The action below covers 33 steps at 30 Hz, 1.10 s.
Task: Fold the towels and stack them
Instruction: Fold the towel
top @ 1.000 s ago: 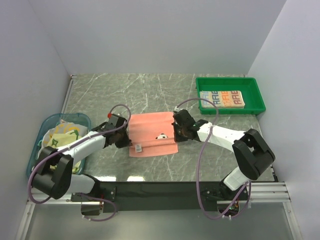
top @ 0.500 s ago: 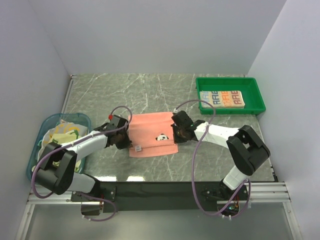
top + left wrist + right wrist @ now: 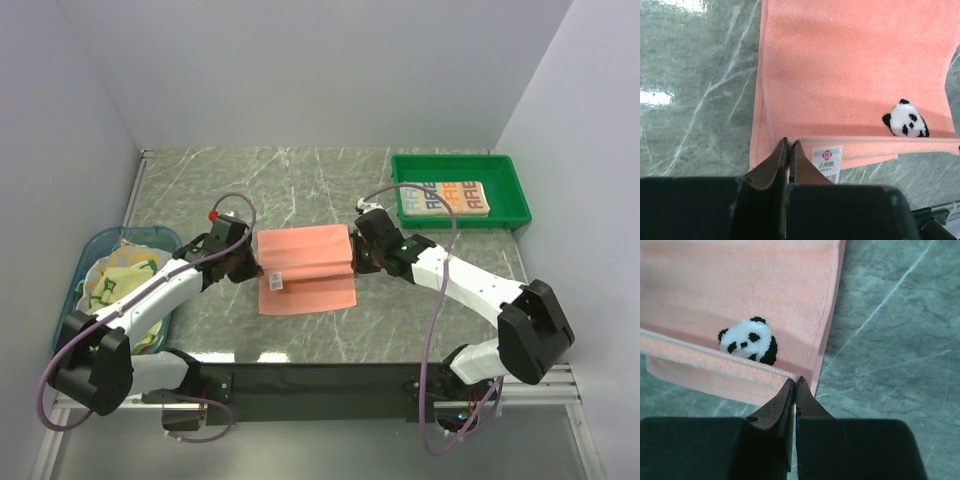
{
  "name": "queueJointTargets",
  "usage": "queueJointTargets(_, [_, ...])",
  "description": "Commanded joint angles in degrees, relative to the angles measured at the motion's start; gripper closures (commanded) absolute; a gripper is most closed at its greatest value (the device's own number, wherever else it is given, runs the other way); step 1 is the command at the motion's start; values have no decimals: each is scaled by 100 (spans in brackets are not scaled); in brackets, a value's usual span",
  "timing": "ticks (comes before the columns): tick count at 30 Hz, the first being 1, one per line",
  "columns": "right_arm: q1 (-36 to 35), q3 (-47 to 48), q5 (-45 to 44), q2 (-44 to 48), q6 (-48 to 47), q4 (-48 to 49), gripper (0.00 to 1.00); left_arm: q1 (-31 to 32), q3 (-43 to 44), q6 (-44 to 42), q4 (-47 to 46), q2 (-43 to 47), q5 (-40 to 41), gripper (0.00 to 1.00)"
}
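Blue basket [image 3: 145,232] at the left edge, green tray [image 3: 460,219] in the far-right corner. Pink towel [image 3: 305,290] mid-desk, long axis seemingly left-to-right; left gripper [image 3: 789,142] and right gripper [image 3: 795,380] pinch its fold.

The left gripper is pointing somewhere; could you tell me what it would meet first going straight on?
The left gripper would probably meet the pink towel it pinches, whose flat layer lies just ahead.

Bare marble table [image 3: 290,185] open at 12 o'clock of pink towel [image 3: 305,262]. Blue basket [image 3: 145,232] blocks far 9 o'clock, green tray [image 3: 455,159] 2 o'clock. Left gripper [image 3: 252,270], right gripper [image 3: 355,262] crowd towel's 9, 3 o'clock edges.
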State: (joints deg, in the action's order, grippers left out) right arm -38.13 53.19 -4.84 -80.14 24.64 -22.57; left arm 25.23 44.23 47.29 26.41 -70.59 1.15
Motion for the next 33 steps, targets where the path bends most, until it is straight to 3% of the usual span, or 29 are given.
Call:
queueJointTargets(1, [34,-300,-263,60,31,-301,100,-54,-273,-115,321,54,333,99])
queueJointTargets(16, [-45,-872,71,-846,339,446,99,-1,-907,-27,-295,-553,325,98])
queueJointTargets(17, [-72,-872,88,-811,305,437,97,-10,-925,-27,-303,-509,299,93])
queueJointTargets(19, [-142,-854,150,-680,278,367,84,25,-942,-18,-278,-369,272,87])
queueJointTargets(22, [-282,-801,159,-355,234,192,66,104,-899,-9,-111,-79,229,70])
queueJointTargets(23, [-318,-767,176,-240,216,139,59,139,-872,0,-49,18,202,54])
queueJointTargets(25, [-431,-661,194,84,199,-80,55,192,-767,44,178,343,219,41])
queueJointTargets(26, [-458,-635,194,191,190,-186,55,245,-723,70,249,457,254,29])
queueJointTargets(29, [-459,-468,194,551,164,-265,55,254,-547,123,417,931,298,24])
queueJointTargets(33, [-467,-169,115,526,137,-196,57,254,-188,97,374,846,237,25])
